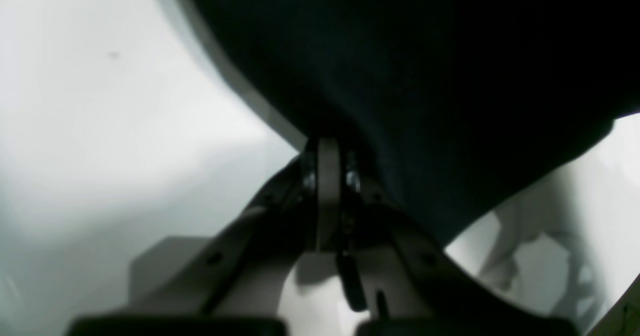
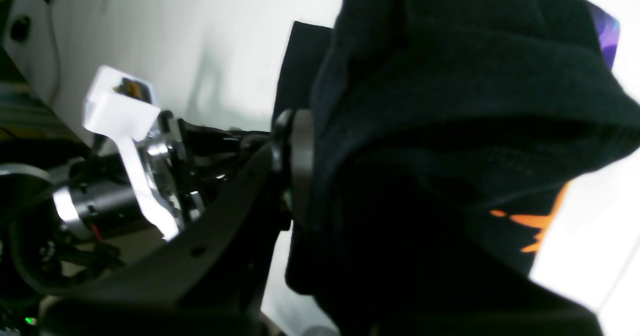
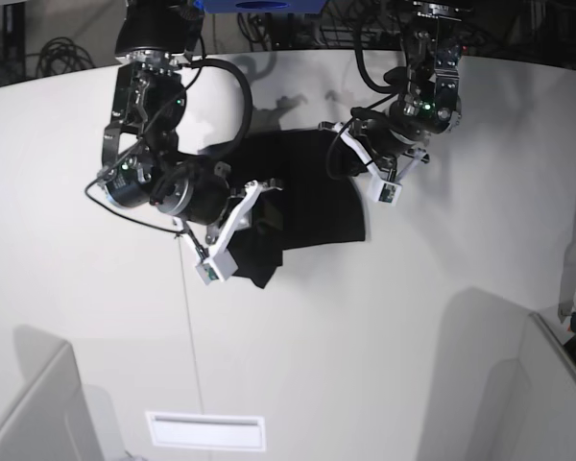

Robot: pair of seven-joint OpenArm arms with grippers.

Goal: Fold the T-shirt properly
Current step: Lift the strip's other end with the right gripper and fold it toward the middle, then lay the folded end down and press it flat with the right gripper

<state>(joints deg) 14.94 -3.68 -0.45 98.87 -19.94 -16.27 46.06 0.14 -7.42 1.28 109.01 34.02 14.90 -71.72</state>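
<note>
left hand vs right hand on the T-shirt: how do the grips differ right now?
The left hand pinches a thin, smooth edge of the T-shirt; the right hand clamps a thick bunched wad. Print shows near the right hand, only plain black near the left. In the base view the right hand sits lower in frame. Both are shut on the cloth.

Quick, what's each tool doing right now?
Left tool: shut on the T-shirt.
Right tool: shut on the T-shirt.

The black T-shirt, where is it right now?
In the base view the T-shirt hangs bunched between the two arms above the white table, pinched by the right gripper and the left gripper.
</note>
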